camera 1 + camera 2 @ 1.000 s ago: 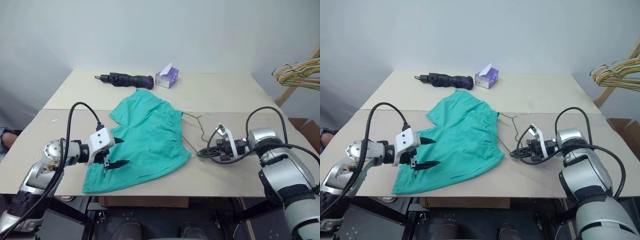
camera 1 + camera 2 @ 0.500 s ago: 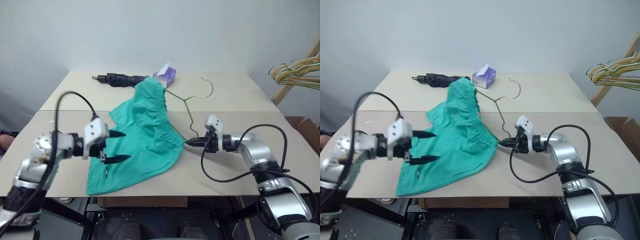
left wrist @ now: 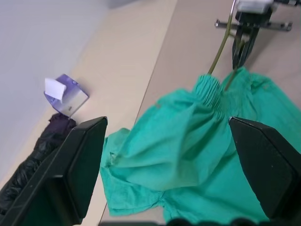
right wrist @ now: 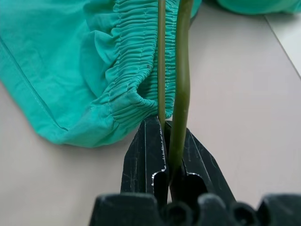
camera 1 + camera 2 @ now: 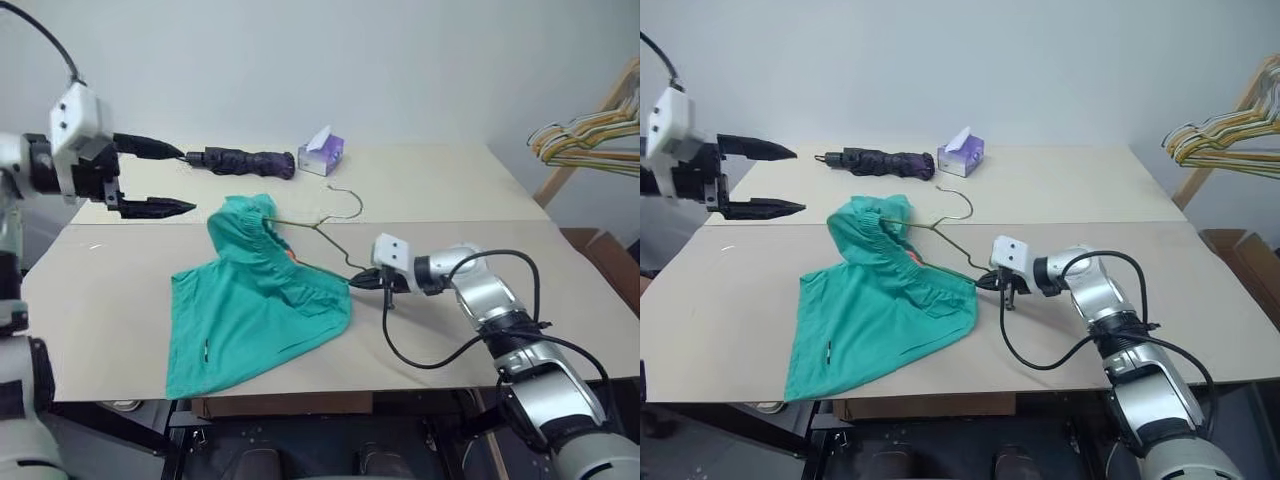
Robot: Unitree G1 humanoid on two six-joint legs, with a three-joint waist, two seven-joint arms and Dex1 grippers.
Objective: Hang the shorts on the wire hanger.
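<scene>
Head cameras: teal-green shorts (image 5: 255, 310) lay spread on a pale beige surface (image 5: 120, 330), with the gathered waistband end lifted off it. A thin wire hanger (image 5: 318, 225) was threaded into that raised waistband, its small hook curving up on the far side of the shorts. The right end effector (image 5: 362, 282), just beside the shorts' near right edge, had its black fingers pressed together on the hanger's lower corner. The left end effector (image 5: 160, 178) was raised above the far left part of the surface, well apart from the shorts, its two black fingers spread wide and empty. Beyond the shorts lay a folded dark umbrella (image 5: 240, 160) and, beside it, a purple tissue box (image 5: 322, 155). Off the surface, far to the right of the shorts, hung a bunch of coloured hangers (image 5: 585, 135).

Left wrist camera: the two spread fingers (image 3: 77, 162) framed the bunched shorts (image 3: 188, 150), with the hanger wire running from the waistband to the right end effector (image 3: 242, 49).

Right wrist camera: the fingers (image 4: 146, 146) pinched two olive wires (image 4: 181, 84) that ran on into the ruched waistband (image 4: 136, 56).
</scene>
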